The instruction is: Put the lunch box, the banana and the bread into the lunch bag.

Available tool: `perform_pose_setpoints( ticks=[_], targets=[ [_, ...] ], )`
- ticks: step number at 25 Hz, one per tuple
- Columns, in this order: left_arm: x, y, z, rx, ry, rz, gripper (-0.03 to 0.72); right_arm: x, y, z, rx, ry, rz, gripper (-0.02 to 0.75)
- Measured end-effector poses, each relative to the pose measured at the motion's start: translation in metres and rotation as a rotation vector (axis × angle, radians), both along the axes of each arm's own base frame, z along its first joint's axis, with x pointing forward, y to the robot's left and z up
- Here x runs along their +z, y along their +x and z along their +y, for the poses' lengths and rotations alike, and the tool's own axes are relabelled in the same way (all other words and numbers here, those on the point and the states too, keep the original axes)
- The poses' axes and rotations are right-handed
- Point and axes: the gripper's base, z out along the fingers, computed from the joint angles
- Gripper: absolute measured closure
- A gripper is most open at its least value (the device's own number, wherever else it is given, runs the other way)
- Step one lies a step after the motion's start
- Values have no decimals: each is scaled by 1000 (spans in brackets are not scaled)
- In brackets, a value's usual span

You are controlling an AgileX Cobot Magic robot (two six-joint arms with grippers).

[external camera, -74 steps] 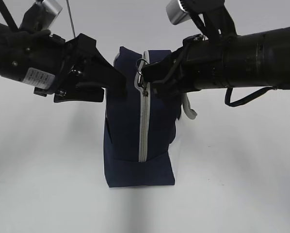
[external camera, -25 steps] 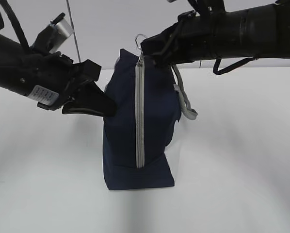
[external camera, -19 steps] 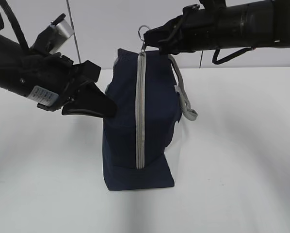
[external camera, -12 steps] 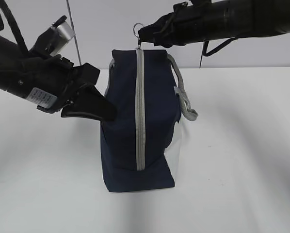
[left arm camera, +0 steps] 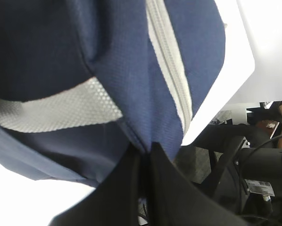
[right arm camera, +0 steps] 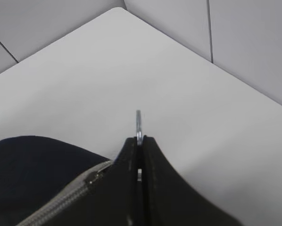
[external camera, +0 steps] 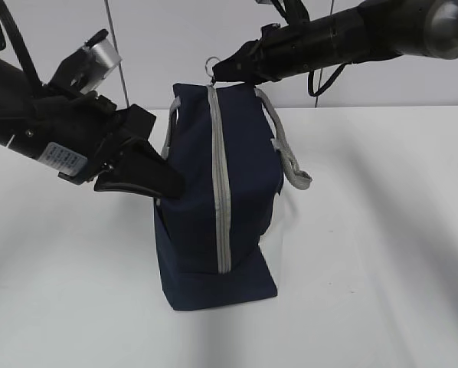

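Right fingers [external camera: 217, 70] now further left, clamped on ring pull [external camera: 211, 64], left fingers [left arm camera: 143, 160] pinching lunch bag [external camera: 214, 192] fabric

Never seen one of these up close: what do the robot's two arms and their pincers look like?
Both arms are matte black tubes trailing thin black cables. The left pincer has broad, flat, tapering black fingers, a white printed label, and a silver cylinder on top. The right pincer narrows to a slim black beak.

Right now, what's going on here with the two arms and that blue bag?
The lunch bag stands upright on the white table, its grey zipper closed along the visible side. The right gripper is shut on the ring pull at the top. The left gripper pinches a fold of the bag's fabric, steadying it.
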Motion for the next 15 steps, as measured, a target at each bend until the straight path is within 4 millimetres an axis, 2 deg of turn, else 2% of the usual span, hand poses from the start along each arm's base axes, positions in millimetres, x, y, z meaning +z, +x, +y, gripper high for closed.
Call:
perform_pose_setpoints(
  ticks=[7, 9, 11, 15],
  targets=[
    [0, -2, 0, -18, 1, 14, 684, 3, -1, 0, 34, -5, 1, 754],
    [0, -2, 3, -22, -2, 25, 664, 3, -1, 0, 40, -10, 0, 754],
    [6, -6, 8, -39, -5, 27, 601, 4, -1, 0, 43, -15, -4, 754],
    [31, -17, 18, -35, -65, -5, 370, 2, -1, 0, 45, -30, -7, 754]
  ],
)
